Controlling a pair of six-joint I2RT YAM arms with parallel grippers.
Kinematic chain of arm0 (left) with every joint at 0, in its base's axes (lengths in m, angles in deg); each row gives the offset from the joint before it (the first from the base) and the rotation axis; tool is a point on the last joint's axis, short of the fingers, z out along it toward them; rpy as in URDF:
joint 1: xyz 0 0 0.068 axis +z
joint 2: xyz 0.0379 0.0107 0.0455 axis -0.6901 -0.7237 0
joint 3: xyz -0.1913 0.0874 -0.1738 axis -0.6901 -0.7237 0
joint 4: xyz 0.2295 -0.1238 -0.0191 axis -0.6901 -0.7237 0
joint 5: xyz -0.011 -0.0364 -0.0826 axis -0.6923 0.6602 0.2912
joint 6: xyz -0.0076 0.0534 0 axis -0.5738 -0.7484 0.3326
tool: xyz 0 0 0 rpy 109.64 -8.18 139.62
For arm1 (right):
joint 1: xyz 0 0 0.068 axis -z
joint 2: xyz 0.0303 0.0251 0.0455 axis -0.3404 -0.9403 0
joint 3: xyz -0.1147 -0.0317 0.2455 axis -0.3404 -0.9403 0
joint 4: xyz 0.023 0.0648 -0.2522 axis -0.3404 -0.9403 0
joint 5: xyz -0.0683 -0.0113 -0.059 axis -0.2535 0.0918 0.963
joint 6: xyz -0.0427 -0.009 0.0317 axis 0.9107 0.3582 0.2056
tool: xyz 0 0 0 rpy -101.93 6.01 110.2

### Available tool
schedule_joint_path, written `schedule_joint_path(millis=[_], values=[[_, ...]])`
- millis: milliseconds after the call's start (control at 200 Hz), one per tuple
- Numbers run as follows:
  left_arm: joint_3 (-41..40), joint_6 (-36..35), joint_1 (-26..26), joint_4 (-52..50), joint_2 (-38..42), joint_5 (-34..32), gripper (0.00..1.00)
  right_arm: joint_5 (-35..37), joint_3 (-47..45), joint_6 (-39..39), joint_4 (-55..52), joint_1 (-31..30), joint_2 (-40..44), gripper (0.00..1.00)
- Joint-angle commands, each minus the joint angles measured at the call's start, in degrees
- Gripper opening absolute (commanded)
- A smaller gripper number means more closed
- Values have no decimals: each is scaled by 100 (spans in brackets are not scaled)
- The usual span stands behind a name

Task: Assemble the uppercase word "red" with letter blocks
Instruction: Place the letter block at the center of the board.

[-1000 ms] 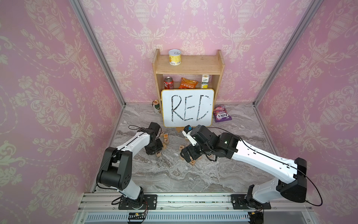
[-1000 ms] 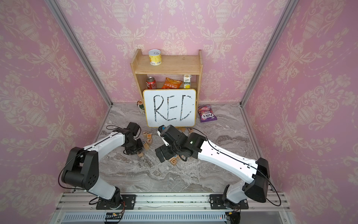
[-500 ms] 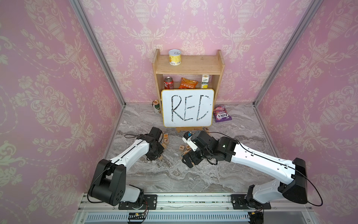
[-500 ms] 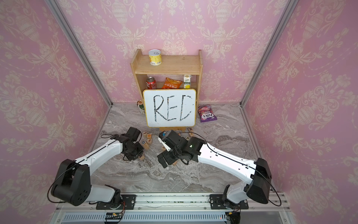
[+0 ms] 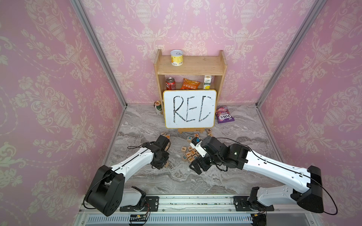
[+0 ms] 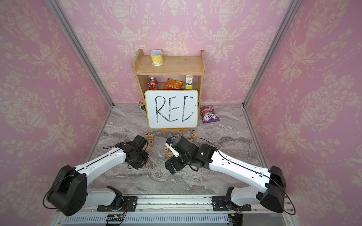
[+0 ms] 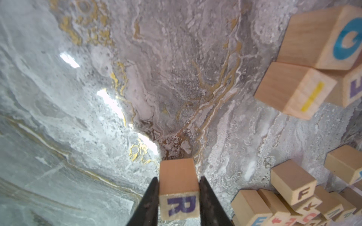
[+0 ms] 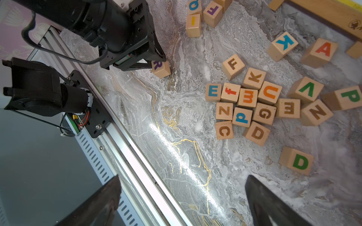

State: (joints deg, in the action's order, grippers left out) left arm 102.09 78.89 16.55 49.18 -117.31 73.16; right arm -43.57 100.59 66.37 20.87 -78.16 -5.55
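My left gripper (image 7: 178, 179) is shut on a light-wood block with a purple R (image 7: 179, 195). The right wrist view shows that R block (image 8: 160, 68) low over the marble between the left gripper's fingers (image 8: 156, 61), apart from the other letter blocks. In a top view the R block (image 6: 147, 163) peeks out beside the left gripper (image 6: 140, 163). A block with a green D (image 8: 297, 161) lies alone near the pile (image 8: 248, 101). My right gripper (image 8: 183, 180) hangs open and empty above bare marble near the front rail, also seen in both top views (image 5: 197, 166).
Several loose letter blocks (image 5: 189, 153) lie mid-table, with more near the whiteboard (image 5: 189, 108) reading RED. Behind it stands a wooden shelf (image 5: 191, 66). A purple snack bag (image 5: 224, 115) and a can (image 5: 158, 106) flank the board. The aluminium rail (image 8: 125, 137) runs along the front.
The left arm has carried the R block toward the front of the table, away from the far blocks. The right gripper has also drifted frontward, still open.
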Motion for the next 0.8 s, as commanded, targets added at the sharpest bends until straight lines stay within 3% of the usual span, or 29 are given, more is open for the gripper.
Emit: schedule_joint_path(millis=[0,395,490,796], values=[[-46,880,-288,-10,152,-263,19,-93,-199,-95,97,3,205,100],[116,2424,-1137,149,-50,-468,19,-95,-503,-132,-69,-33,575,100],[331,2730,-1357,-328,-111,-673,19,-95,-547,-165,-105,-51,662,100],[404,3496,-2169,-571,-149,-998,18,-81,-645,-263,-226,-137,829,100]])
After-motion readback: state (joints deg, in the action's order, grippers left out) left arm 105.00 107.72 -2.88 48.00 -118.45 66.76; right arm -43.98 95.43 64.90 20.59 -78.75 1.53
